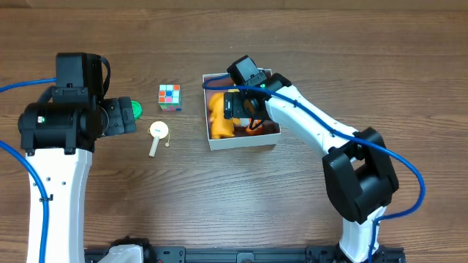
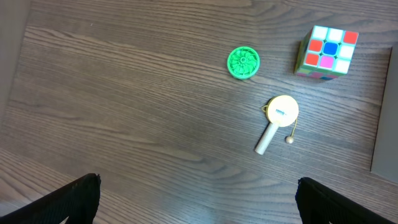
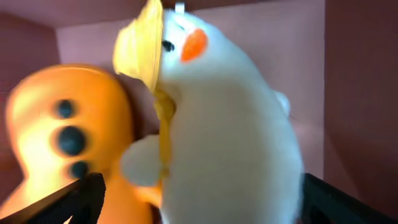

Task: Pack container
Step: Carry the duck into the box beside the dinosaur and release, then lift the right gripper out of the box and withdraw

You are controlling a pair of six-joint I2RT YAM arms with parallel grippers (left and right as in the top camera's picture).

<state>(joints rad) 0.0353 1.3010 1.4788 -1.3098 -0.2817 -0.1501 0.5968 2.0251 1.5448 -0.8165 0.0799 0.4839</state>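
My left pincer hangs spread wide over the counter, left of centre. Farther back, my right pincer, fingers apart either side of a white duck, sits inside the container near the far edge, mid-width.

container 1 | orange figure 1 | white duck 1 | colour cube 1 | green disc 1 | handled drum 1

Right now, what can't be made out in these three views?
Overhead: the right arm covers much of the container; the white duck is only partly seen there.
Overhead: the left arm hides part of the green disc.
Right wrist: close and blurred; whether the jaws touch the duck is unclear.
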